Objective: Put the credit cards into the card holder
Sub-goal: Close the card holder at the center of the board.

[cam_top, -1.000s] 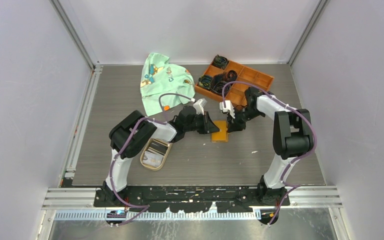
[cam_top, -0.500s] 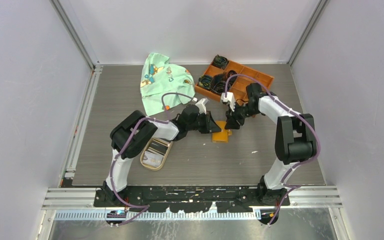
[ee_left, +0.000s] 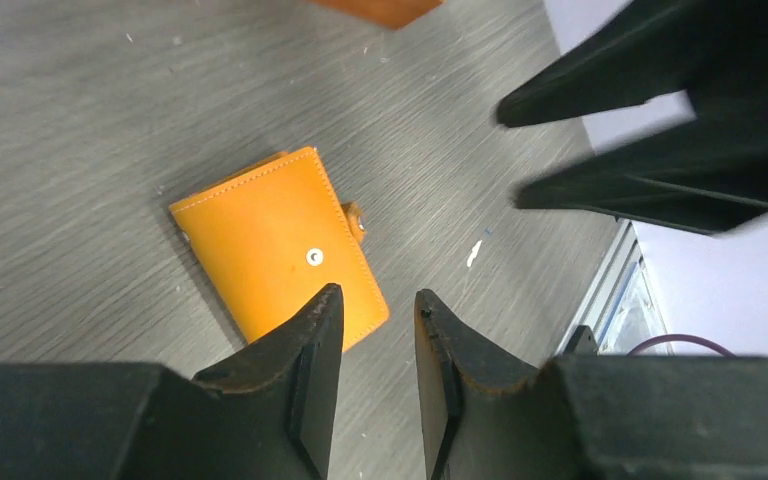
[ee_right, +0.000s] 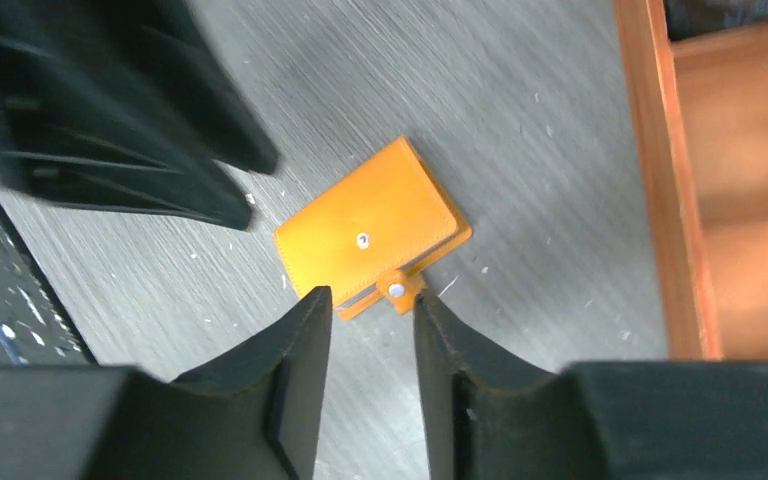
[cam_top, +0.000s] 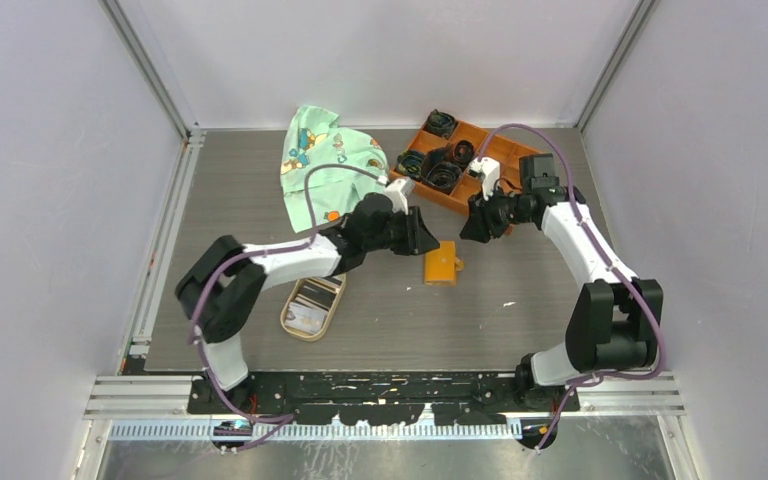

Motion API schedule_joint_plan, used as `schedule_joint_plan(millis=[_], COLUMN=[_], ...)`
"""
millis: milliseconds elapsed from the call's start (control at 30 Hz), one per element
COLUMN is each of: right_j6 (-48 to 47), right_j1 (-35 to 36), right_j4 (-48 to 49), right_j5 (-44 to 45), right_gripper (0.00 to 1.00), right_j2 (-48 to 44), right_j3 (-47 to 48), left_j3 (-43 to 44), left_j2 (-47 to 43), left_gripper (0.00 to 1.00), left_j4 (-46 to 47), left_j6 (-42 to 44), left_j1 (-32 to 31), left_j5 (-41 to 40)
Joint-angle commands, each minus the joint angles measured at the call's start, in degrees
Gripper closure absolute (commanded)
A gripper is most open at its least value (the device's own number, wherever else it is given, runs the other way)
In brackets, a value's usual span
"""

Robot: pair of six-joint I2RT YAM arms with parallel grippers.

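Orange leather snap-button card holder (cam_top: 441,266) lies folded, released on the grey bench (cam_top: 260,200); left end effector (cam_top: 426,238) and right end effector (cam_top: 471,228) have withdrawn, parted and empty, so reopening likely follows.

Card holder (cam_top: 441,266), centre: plain orange, silver snap (ee_left: 314,257). Cloth (cam_top: 325,165), eleven o'clock: mint green, cartoon print. Tray (cam_top: 508,148), one o'clock: orange-brown. Dish (cam_top: 285,322), eight o'clock: tan. Table (cam_top: 560,320): streaked grey.
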Motion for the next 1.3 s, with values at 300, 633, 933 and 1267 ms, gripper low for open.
schedule_joint_plan(millis=[300,633,933,1267], right_j6=[16.85,17.97,12.90,-11.25], right_j1=[3.87,12.71,19.50,7.85], right_j4=[-2.32,-5.51,-10.69,-2.53], right_j5=[27.62,25.18,16.80,4.43], right_gripper=[0.79,0.81,0.80,0.54], right_j2=[17.56,29.27,31.69,10.81], right_j3=[6.73,15.85,27.25,15.24], left_j3=[-2.28,-0.64,-7.03,-20.26], left_j2=[-0.20,5.24,-0.90,-20.86], left_gripper=[0.81,0.81,0.80,0.73], left_j4=[-13.86,-12.92,-8.57,-5.72], left_j6=[5.49,3.75,0.87,7.62], left_j1=[0.04,-1.65,-6.41,-7.27], left_j5=[-4.36,-1.90,-5.22,-9.26])
